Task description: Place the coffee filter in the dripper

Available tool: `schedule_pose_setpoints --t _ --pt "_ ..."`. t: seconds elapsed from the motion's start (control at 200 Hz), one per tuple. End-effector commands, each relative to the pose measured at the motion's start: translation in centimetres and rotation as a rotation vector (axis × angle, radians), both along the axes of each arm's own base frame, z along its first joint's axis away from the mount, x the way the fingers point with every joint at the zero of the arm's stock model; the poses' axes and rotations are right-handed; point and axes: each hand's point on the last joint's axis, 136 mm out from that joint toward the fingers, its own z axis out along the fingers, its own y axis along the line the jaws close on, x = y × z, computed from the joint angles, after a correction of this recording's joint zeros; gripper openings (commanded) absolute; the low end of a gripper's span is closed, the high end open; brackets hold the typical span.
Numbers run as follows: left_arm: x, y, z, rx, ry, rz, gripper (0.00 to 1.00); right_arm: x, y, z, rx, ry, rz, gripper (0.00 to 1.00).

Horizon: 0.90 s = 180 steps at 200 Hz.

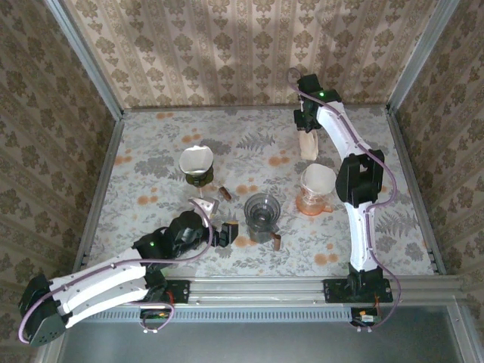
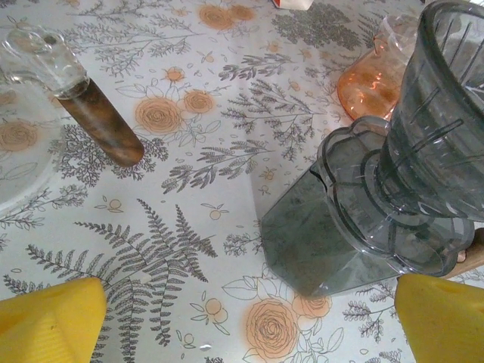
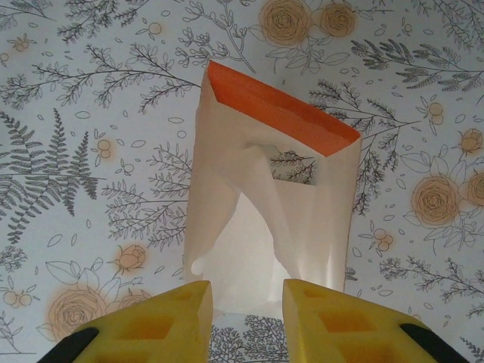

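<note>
Floral table (image 1: 151, 144), grey dripper (image 1: 262, 212), orange jug (image 1: 315, 198)

Left pincer (image 2: 246, 321) spread, right pincer (image 3: 248, 299) closing.

Nothing here can be read: no words, brand, number or sign. The white paper packet (image 3: 265, 219), at about one o'clock on the table (image 1: 151, 151), shows a blank face and a plain orange lip. The grey dripper (image 2: 439, 136) near the centre bears only moulded ribs.
</note>
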Motion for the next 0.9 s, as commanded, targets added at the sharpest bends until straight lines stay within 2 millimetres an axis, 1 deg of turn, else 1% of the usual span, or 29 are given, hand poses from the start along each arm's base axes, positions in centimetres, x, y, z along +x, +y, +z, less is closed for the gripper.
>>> schedule_pose_setpoints --t 0.0,0.29,0.515,0.615,0.67,0.72,0.815,0.895 --pt "0.2 -0.6 1.0 -0.041 -0.005 -0.012 1.0 -0.1 -0.7 -1.0 -0.026 0.04 0.003 0.32" --pt "0.3 -0.6 0.8 -0.053 0.006 -0.006 1.0 0.3 -1.4 -1.6 -0.065 0.04 -0.007 0.31" --pt "0.3 -0.7 0.7 -0.055 0.014 -0.009 1.0 0.3 -1.6 -3.1 -0.073 0.069 -0.008 0.31" --pt "0.3 -0.8 0.7 -0.056 0.015 -0.01 1.0 0.4 -1.5 -3.5 -0.071 0.075 -0.007 0.28" --pt "0.3 -0.8 0.7 -0.056 0.016 -0.009 1.0 0.4 -1.6 -3.5 -0.073 0.073 -0.01 0.26" --pt "0.3 -0.7 0.7 -0.057 0.017 -0.008 1.0 0.5 -1.6 -3.3 -0.074 0.068 -0.01 0.2" --pt "0.3 -0.8 0.7 -0.058 0.018 -0.007 1.0 0.8 -1.6 -2.4 -0.073 0.038 -0.013 0.11" --pt "0.4 -0.7 0.8 -0.059 0.018 -0.005 1.0 1.0 -1.4 -0.9 -0.072 -0.001 -0.014 0.04"
